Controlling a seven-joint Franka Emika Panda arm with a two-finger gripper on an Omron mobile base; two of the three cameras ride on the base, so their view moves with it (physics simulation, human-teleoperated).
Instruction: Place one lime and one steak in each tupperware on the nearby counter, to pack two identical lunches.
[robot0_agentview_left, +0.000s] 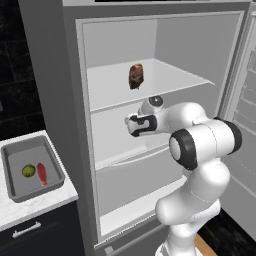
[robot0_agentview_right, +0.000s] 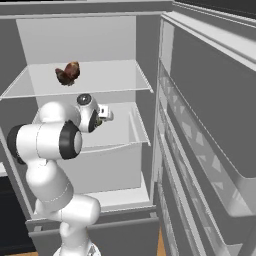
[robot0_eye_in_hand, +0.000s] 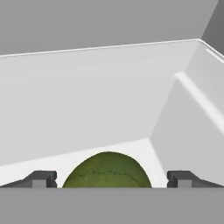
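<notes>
From the left base view, the counter (robot0_agentview_left: 47, 202) sits to the left of the open fridge (robot0_agentview_left: 75, 125), and on it a grey tupperware (robot0_agentview_left: 12, 187) holds one lime (robot0_agentview_left: 28, 171) beside one steak (robot0_agentview_left: 42, 173); a second steak (robot0_agentview_left: 135, 76) lies on the fridge's upper shelf (robot0_agentview_left: 180, 75). The arm reaches into the compartment just below that shelf, the gripper (robot0_agentview_left: 131, 125) pointing inward at the level of the middle shelf. The right base view leaves the counter out and shows instead the opened fridge door (robot0_agentview_right: 210, 130) with its racks along the right; the same steak (robot0_agentview_right: 68, 73) rests on the upper shelf, above and left of the hand. The hand view looks into the white compartment, where a second lime (robot0_eye_in_hand: 107, 170) sits between the two fingertips (robot0_eye_in_hand: 41, 178). The gripper (robot0_eye_in_hand: 112, 179) stands fully spread, its fingers to either side of this lime and apart from it, gripping nothing.
</notes>
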